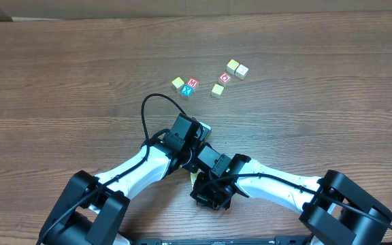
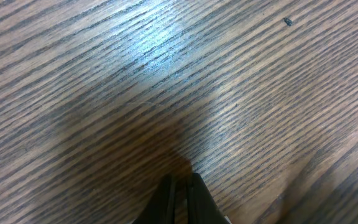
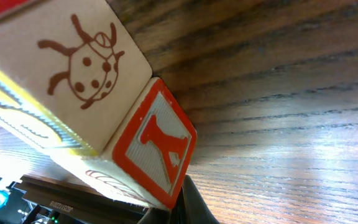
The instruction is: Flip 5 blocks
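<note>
Several small wooden blocks lie loose at the table's far middle, among them a yellow block point(image 1: 177, 83), a red-and-blue pair point(image 1: 190, 86) and a cream pair point(image 1: 237, 68). Both arms meet in the middle near me. In the right wrist view a block point(image 3: 98, 93) with a brown ladybug face and another with a red-framed letter face fill the upper left, tilted. The second one's lower corner touches the tips of my right gripper point(image 3: 188, 194), which is shut and holds nothing. My left gripper point(image 2: 180, 182) is shut over bare wood with no block in its view.
The wooden table point(image 1: 60, 75) stretches bare to the left, right and far side of the block cluster. A black cable point(image 1: 145, 112) loops up from the left arm. The two wrists sit very close together, nearly overlapping.
</note>
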Robot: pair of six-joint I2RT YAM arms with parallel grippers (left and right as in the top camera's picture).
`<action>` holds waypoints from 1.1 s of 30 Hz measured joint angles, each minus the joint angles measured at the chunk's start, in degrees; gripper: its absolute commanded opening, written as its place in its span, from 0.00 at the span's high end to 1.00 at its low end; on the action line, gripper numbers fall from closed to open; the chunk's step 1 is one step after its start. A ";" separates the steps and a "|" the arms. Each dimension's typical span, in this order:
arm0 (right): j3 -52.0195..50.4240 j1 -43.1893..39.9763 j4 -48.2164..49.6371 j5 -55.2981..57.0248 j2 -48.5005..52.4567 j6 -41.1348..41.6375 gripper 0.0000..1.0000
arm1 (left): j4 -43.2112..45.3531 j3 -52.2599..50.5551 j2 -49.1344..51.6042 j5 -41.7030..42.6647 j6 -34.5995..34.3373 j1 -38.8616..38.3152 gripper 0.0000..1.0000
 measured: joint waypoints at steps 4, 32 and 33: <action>0.00 0.00 -0.02 0.00 0.00 0.17 0.96 | 0.02 0.00 0.00 0.02 0.00 0.00 0.95; 0.26 1.57 -0.90 2.80 -0.02 2.14 0.96 | 0.15 0.00 0.00 0.09 -0.81 0.00 0.96; 0.26 1.97 -0.87 3.41 -0.02 2.36 0.96 | 0.13 0.00 0.00 0.09 -0.83 0.00 0.96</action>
